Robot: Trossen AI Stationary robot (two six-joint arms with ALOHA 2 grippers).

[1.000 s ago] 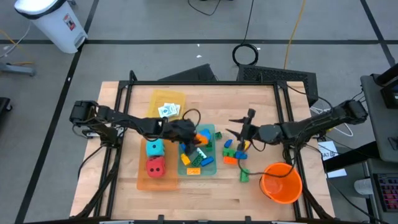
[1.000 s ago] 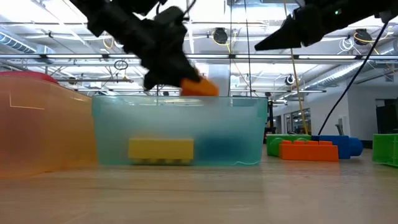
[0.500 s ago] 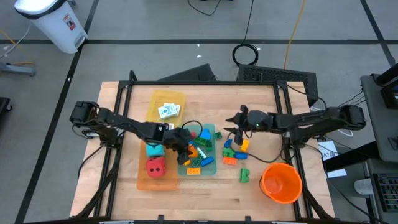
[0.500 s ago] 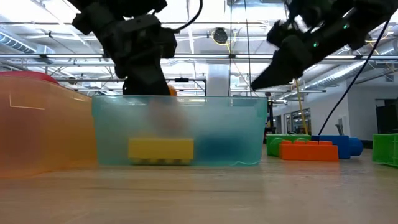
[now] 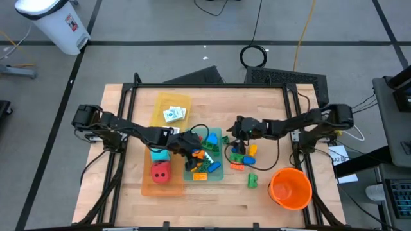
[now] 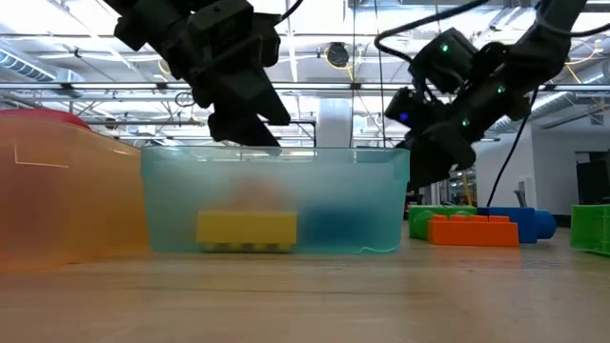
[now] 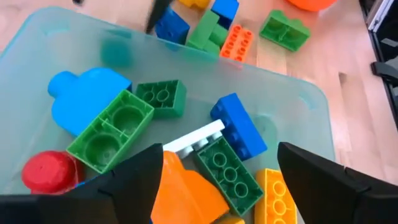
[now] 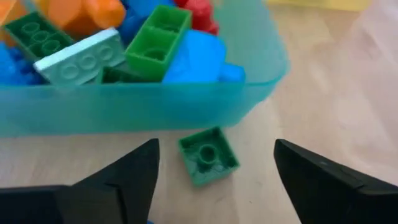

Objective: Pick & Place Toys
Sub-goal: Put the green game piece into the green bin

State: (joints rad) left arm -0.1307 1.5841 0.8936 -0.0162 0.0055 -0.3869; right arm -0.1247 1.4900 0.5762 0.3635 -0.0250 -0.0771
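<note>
Left gripper (image 5: 190, 145) hangs over the teal tray (image 5: 218, 172) in the middle of the tabletop (image 5: 212, 199). Its two fingers (image 7: 134, 180) are spread wide and hold nothing. Between them, in the left wrist view, an orange brick (image 7: 183, 196) lies in the tray. Beside it lie a dark green brick (image 7: 227, 175), a blue brick (image 7: 239, 127), a white brick (image 7: 194, 138), a light green brick (image 7: 112, 130), a yellow brick (image 7: 277, 196), a big round blue piece (image 7: 84, 96) and a red piece (image 7: 50, 171).

The right gripper (image 5: 239, 130) is low, just past the tray's right wall. Its fingers (image 8: 118, 180) are spread wide too, with nothing in them. A small green brick (image 8: 208, 157) lies flat on the wood between them, just outside the tray wall.

More bricks lie loose on the tabletop near the right gripper: a blue one (image 5: 236, 156), a yellow one (image 5: 252, 149), an orange one (image 5: 237, 165) and a green one (image 5: 252, 181). In the low view the orange one (image 6: 474, 231) lies in front of a green one and a blue one.

An orange tray (image 5: 149, 189) stands touching the teal tray's left side. A teal die (image 5: 160, 153) and a red die (image 5: 161, 171) lie in it. A yellow tray (image 5: 160, 102) farther back holds white cards (image 5: 173, 114). A big orange bucket (image 5: 290, 188) stands near the tabletop's front right corner.
</note>
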